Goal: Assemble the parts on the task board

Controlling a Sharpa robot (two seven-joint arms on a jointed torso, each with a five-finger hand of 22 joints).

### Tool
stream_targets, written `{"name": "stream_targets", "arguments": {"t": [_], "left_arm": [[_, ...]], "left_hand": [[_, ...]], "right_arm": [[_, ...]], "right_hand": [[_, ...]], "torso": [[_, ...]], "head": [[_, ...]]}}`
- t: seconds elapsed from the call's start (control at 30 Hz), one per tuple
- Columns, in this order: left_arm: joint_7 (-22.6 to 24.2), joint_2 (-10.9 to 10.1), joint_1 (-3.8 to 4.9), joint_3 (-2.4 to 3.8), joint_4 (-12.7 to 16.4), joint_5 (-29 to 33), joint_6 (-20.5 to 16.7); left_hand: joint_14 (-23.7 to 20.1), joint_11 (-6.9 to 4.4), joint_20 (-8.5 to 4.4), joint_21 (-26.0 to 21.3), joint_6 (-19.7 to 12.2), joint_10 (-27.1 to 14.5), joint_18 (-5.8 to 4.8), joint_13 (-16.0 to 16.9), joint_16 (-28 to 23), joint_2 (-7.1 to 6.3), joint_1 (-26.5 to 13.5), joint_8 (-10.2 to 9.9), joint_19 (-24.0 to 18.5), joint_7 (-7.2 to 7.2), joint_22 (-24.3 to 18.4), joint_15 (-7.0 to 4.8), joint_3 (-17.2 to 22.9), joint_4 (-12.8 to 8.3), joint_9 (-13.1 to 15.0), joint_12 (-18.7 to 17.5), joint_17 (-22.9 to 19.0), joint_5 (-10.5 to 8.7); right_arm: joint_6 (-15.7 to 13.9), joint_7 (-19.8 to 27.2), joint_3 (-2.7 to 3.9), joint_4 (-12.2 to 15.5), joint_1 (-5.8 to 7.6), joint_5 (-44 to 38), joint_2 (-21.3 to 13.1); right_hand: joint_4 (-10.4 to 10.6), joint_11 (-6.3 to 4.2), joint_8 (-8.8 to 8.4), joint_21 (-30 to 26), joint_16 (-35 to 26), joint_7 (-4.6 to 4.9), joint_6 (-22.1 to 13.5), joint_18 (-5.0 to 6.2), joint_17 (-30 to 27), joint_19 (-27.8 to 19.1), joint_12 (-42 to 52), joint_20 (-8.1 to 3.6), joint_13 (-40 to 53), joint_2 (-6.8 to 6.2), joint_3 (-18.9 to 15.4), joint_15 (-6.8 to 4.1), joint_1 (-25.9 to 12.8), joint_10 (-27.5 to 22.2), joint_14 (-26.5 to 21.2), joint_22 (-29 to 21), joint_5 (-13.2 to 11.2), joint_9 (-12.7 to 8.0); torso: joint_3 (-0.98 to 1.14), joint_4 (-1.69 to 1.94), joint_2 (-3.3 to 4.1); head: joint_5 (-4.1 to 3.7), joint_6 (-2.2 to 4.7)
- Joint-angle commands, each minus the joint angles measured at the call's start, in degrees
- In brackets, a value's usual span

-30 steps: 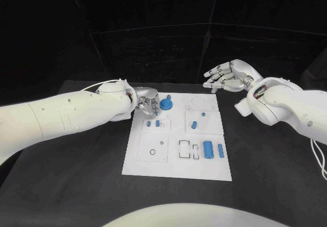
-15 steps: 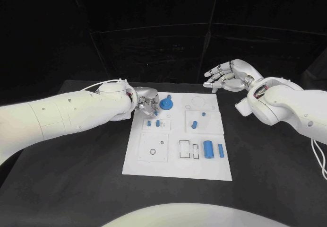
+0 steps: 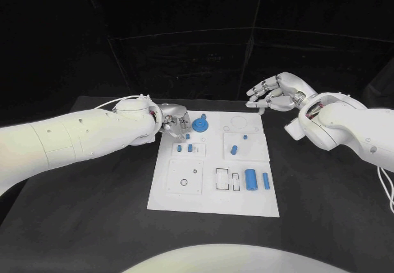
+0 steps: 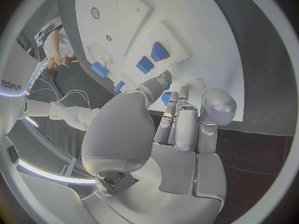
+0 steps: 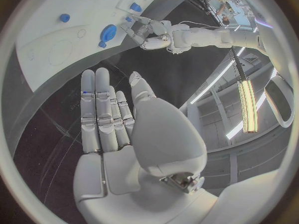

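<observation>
two hands (image 3: 174,120) (image 3: 275,91) by the task board (image 3: 215,196)

A robotics lab is showing here: a black table (image 3: 98,227) is standing against dark curtained walls, a white task board (image 3: 215,193) is lying just beyond the left hand's fingers (image 4: 177,129), and long ceiling lamps (image 5: 248,104) are glowing to the right of the right hand's thumb.

Task board (image 3: 215,193) — smooth matt white plastic by the look; the blue parts (image 3: 250,180) on it look plastic, faintly glossy. Left hand (image 3: 176,124) and right hand (image 3: 275,92) — brushed silvery metal finish. Table (image 3: 90,210) matt black.
</observation>
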Motion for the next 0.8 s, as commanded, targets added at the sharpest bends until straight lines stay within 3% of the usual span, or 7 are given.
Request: {"name": "stream_targets", "arguments": {"t": [0.03, 0.13, 0.27, 0.4, 0.53, 0.67, 0.8], "left_arm": [[0.17, -0.64, 0.06, 0.06, 0.10, -0.20, -2.17], [1.34, -2.19, 0.09, 0.13, 0.94, 1.73, -3.52], [6.64, -4.71, 0.32, 0.30, 2.24, 12.05, -6.37], [15.26, -6.88, 0.57, 0.34, 3.40, 30.41, -8.41], [23.07, -8.86, 0.68, 0.33, 5.27, 48.80, -9.04], [27.17, -10.36, 0.72, 0.32, 7.26, 60.41, -8.51], [28.19, -11.34, 0.73, 0.28, 8.99, 70.01, -8.60]], "left_hand": [[1.06, 0.11, 0.59, -0.40, -0.46, -1.00, -0.15, 0.01, -0.42, -0.36, 0.24, 0.03, -0.09, 0.12, -0.35, 0.37, -0.82, 0.00, 0.13, -0.39, -0.19, -0.07], [0.97, 0.34, 0.78, -1.19, -0.56, -2.30, 0.00, 0.01, -0.55, -0.25, 0.49, 0.11, -0.28, 0.30, -1.04, 0.56, -1.79, 0.14, 0.19, -0.62, -0.55, -0.07], [0.71, 0.40, 0.92, -3.32, 0.54, -2.62, 0.44, 0.14, -0.97, 0.33, 0.61, 0.65, -0.93, 1.49, -2.95, 0.65, -2.65, 0.57, 0.41, -0.20, -1.43, -0.04], [-3.56, 0.99, 1.42, -15.74, 2.47, -3.00, 2.59, 0.16, -7.44, 1.44, 1.14, 1.32, -6.20, 3.15, -13.77, 1.18, -3.04, 0.92, 0.49, 0.67, -12.40, -0.01], [-6.62, 1.30, 1.81, -22.25, 2.85, -2.76, 3.68, 0.26, -11.34, 2.55, 0.67, 1.24, -9.41, 3.60, -19.15, 1.55, -3.43, 1.81, 0.33, 1.94, -18.87, 0.27], [-7.54, 1.20, 1.93, -23.06, 3.60, -1.97, 3.78, 0.38, -12.15, 3.07, 0.48, 1.57, -9.93, 3.56, -19.68, 1.51, -3.69, 2.27, 0.37, 3.20, -20.46, 0.35], [-11.27, 1.23, 2.01, -24.54, 4.17, -1.33, 3.74, 0.33, -16.29, 3.68, 0.82, 1.86, -11.32, 3.62, -20.55, 1.46, -3.52, 2.41, 0.34, 4.45, -27.30, 0.40]], "right_arm": [[3.39, -3.20, 0.04, -0.32, 0.11, -7.33, -0.09], [6.69, -5.96, 0.03, -0.74, 0.10, -14.86, -0.05], [9.70, -8.54, 0.01, -1.05, 0.05, -25.72, 0.40], [10.43, -10.01, -0.03, -1.12, -0.22, -33.54, 0.96], [10.02, -10.99, -0.07, -1.11, -0.71, -39.29, 1.42], [10.19, -11.45, -0.11, -1.18, -1.26, -42.73, 1.84], [10.20, -11.78, -0.15, -1.23, -1.94, -45.09, 2.36]], "right_hand": [[-1.03, -0.92, 0.74, 2.66, 2.86, -1.11, 2.53, 0.81, 1.35, 2.81, -0.63, -1.26, -1.04, 0.56, 0.99, -1.36, 1.30, 2.34, 4.20, 1.46, -1.52, 0.05], [-1.97, -1.87, 0.35, 6.66, 6.49, -2.10, 5.50, 0.73, 3.64, 4.95, -3.26, -2.57, -2.81, 1.02, 2.76, -2.38, 1.95, 5.68, 7.74, 4.06, -2.45, -0.37], [-2.81, -2.35, -1.41, 16.52, 11.89, -2.50, 7.39, -0.73, 7.71, 7.70, -7.42, -2.84, -2.73, 0.24, 4.46, -2.52, 1.68, 7.78, 8.19, 14.84, -3.02, -0.49], [-3.24, -2.37, -3.28, 21.26, 18.02, -2.70, 8.36, -1.35, 12.81, 8.30, -9.82, -2.77, -2.76, -0.45, 5.79, -2.52, 1.12, 8.74, 8.05, 20.09, -3.42, -0.40], [-3.58, -2.12, -4.69, 23.12, 20.71, -2.59, 8.31, -1.60, 14.99, 8.49, -10.92, -2.63, -2.76, -0.99, 6.43, -2.34, 0.88, 7.95, 7.98, 22.14, -3.75, -0.41], [-3.93, -1.66, -6.12, 25.01, 23.61, -2.02, 7.81, -1.89, 17.33, 8.82, -11.71, -2.39, -2.75, -1.95, 6.68, -1.96, 0.32, 7.22, 8.09, 24.29, -3.75, -0.41], [-4.43, -1.46, -7.33, 27.41, 26.97, -1.78, 8.01, -2.23, 19.97, 9.35, -12.13, -2.13, -2.71, -2.10, 7.59, -1.70, 0.02, 6.98, 8.10, 27.04, -3.91, -0.33]], "torso": [[-0.04, -0.03, -0.05], [0.00, -0.01, -0.03], [0.08, -0.05, -0.04], [0.11, -0.06, -0.05], [-0.04, 0.02, -0.02], [-0.08, 0.04, -0.01], [-0.05, -0.02, 0.03]], "head": [[0.02, 0.17], [-0.13, 0.28], [-0.92, 0.70], [-1.49, 0.90], [-2.17, 1.31], [-2.37, 1.43], [-2.44, 1.52]]}}
